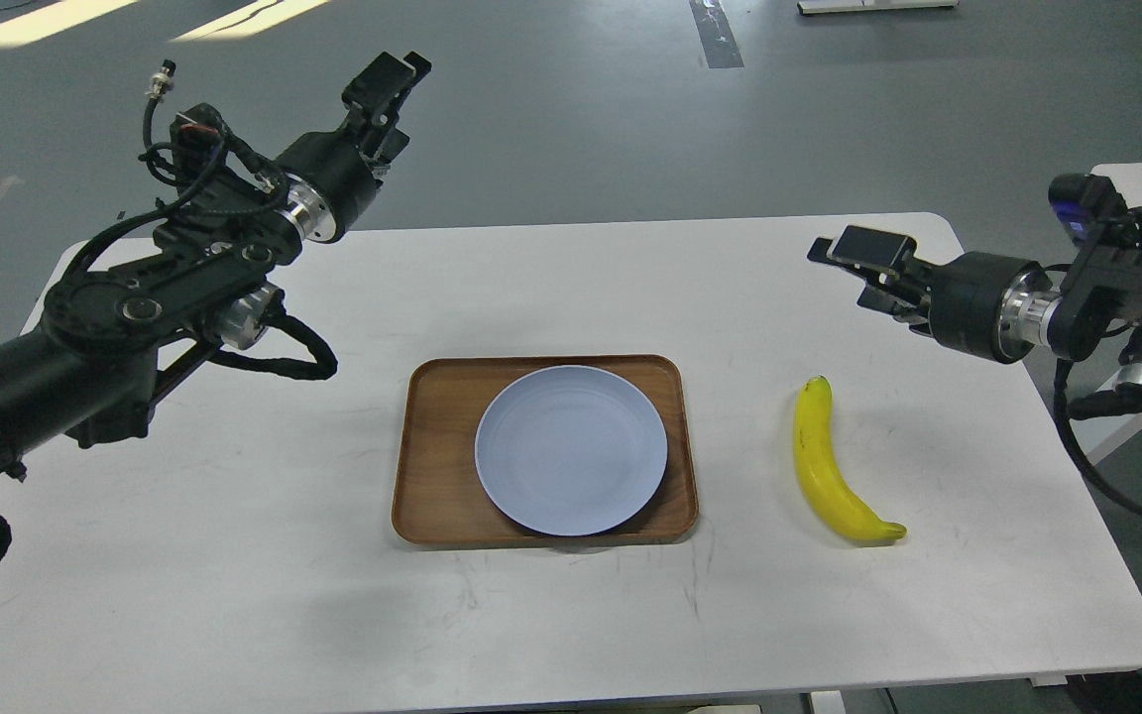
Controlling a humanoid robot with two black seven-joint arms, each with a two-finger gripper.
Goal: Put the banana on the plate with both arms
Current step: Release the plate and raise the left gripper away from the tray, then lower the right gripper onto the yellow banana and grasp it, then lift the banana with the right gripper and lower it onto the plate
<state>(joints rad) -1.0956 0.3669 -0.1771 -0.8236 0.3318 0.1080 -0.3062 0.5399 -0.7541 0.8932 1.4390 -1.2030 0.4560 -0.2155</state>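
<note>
left claw (391, 81) raised, right claw (863, 263) level (both empty)

The banana (834, 466) is bright yellow, the plate (571, 449) pale blue, the tray (437, 466) brown, the table (234, 555) white.

single head view, high, facing forward-down over table (234, 595)
</note>
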